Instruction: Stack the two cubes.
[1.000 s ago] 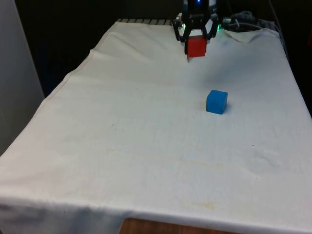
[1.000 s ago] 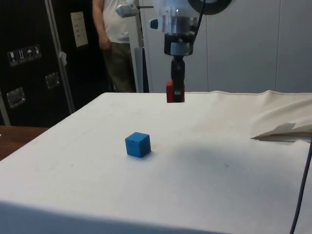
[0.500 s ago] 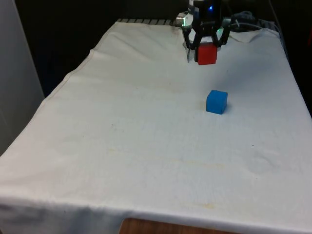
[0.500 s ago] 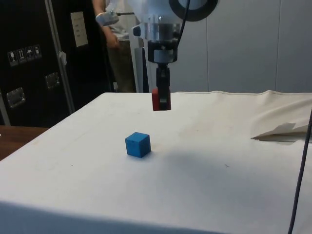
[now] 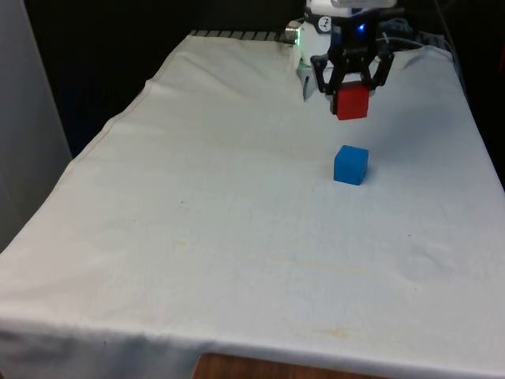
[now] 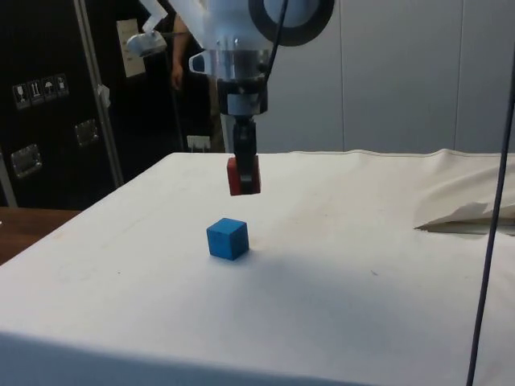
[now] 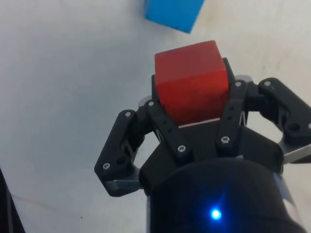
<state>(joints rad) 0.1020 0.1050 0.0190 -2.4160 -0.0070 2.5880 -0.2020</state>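
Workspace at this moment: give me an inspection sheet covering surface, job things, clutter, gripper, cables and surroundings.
Surface: white cloth over the table, rumpled at the far end by the robot.
Job's things: red cube held in the air, above and not yet over the blue cube, which sits alone on the cloth.
Clutter: nothing seen.
Gripper: gripper shut on the red cube, clear of the cloth.
Cables: a black cable hangs at the side view's right edge; more cables lie near the robot's base.
Surroundings: dark cabinets and a person standing behind the arm.
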